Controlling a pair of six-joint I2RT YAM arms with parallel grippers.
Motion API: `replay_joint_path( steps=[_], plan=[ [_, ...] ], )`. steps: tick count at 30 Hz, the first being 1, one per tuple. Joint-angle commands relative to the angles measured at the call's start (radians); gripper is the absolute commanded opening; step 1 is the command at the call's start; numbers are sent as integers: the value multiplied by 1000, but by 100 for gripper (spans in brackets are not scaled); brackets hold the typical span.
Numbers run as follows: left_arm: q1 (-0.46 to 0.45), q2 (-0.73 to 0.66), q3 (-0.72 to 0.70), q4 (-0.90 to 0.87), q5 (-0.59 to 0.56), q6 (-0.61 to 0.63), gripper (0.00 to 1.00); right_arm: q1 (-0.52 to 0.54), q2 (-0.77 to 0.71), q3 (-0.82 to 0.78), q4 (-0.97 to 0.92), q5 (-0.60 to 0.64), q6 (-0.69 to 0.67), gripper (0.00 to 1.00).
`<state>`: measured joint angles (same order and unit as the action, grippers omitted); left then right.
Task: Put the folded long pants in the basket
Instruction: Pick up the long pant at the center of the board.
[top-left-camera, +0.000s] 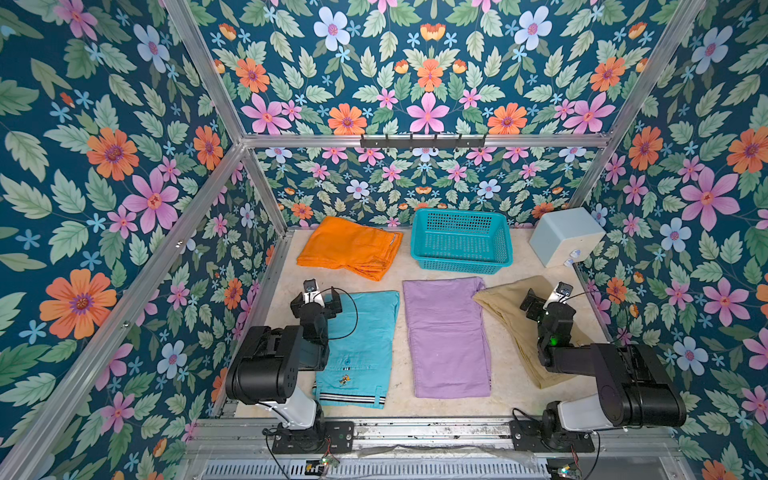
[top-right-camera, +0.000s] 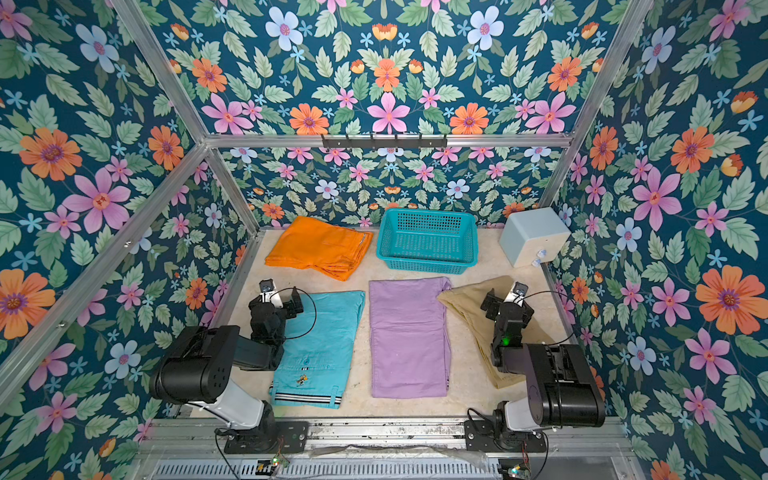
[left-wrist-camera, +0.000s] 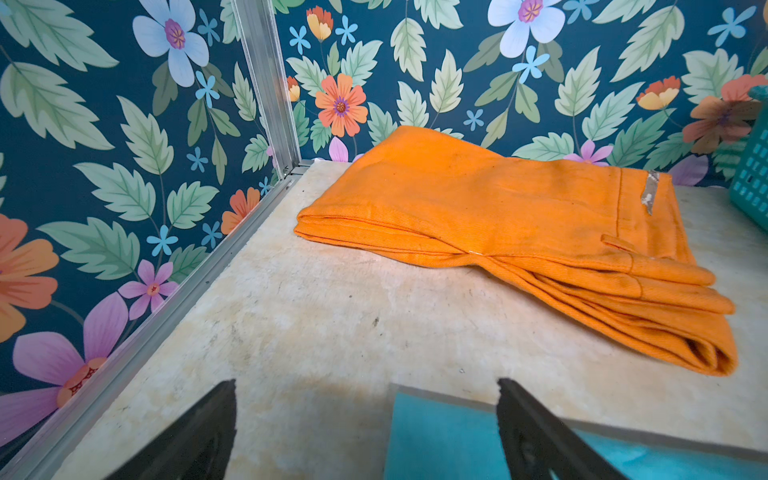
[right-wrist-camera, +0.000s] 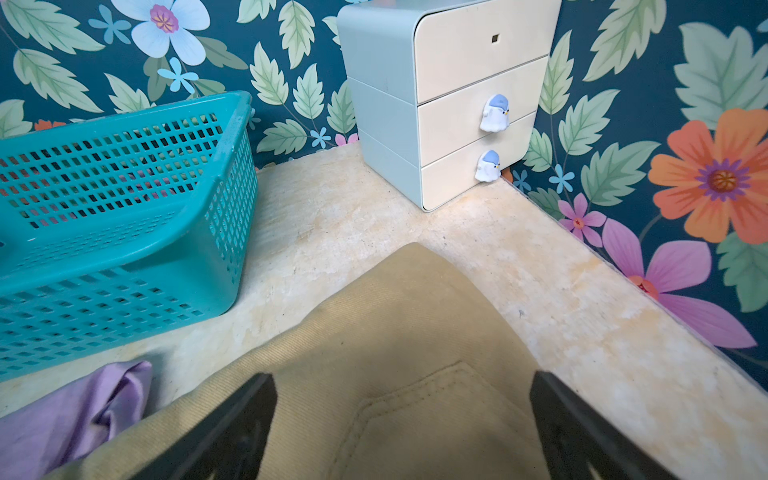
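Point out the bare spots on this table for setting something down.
Bare table lies between the basket and the drawer box, and by the left rail between the orange pants and turquoise pants. The near row is crowded: turquoise, lilac pants and tan pants lie side by side, the last two touching.

Both arms are of one build.

Left arm (top-left-camera: 266, 365): bulky glossy black motor housings with rounded ends. The lowest link (top-left-camera: 296, 409) is pale grey-white. The base plate (top-left-camera: 338, 436) is flat and black, with small screws.

Left pincer (left-wrist-camera: 365, 381): tapered black fingers (left-wrist-camera: 195, 432). Just behind it a small wrist camera (top-left-camera: 309, 286) sits on a silver bracket, and a thin black cable (top-left-camera: 355, 309) loops out beside it.

Right arm (top-left-camera: 623, 382): the same black housings and white lowest link.

Right pincer (right-wrist-camera: 403, 376): matching black fingers. A green light (top-left-camera: 552, 341) is lit on the joint behind it.
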<state>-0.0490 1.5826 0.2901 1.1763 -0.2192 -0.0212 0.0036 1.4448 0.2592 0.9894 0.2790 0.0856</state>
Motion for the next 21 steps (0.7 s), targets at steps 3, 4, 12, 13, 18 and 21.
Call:
replay_joint_path(
  steps=[3,4,12,13,18,21],
  plan=[
    [-23,-269,215,-534,-157,-111,100,75,-271,39,-254,121,-38,99],
    [-22,-303,279,-651,-152,-182,100,87,-365,80,-386,181,49,99],
    [-8,-337,480,-1005,400,-467,99,75,-536,414,-1252,-79,477,78],
    [-12,-331,476,-990,487,-481,98,75,-497,453,-1311,-149,450,80],
    [-36,-311,465,-1030,637,-534,87,106,-299,617,-1549,-283,305,85],
    [-60,-303,462,-1068,715,-531,85,125,-196,655,-1590,-315,224,88]
  ],
)
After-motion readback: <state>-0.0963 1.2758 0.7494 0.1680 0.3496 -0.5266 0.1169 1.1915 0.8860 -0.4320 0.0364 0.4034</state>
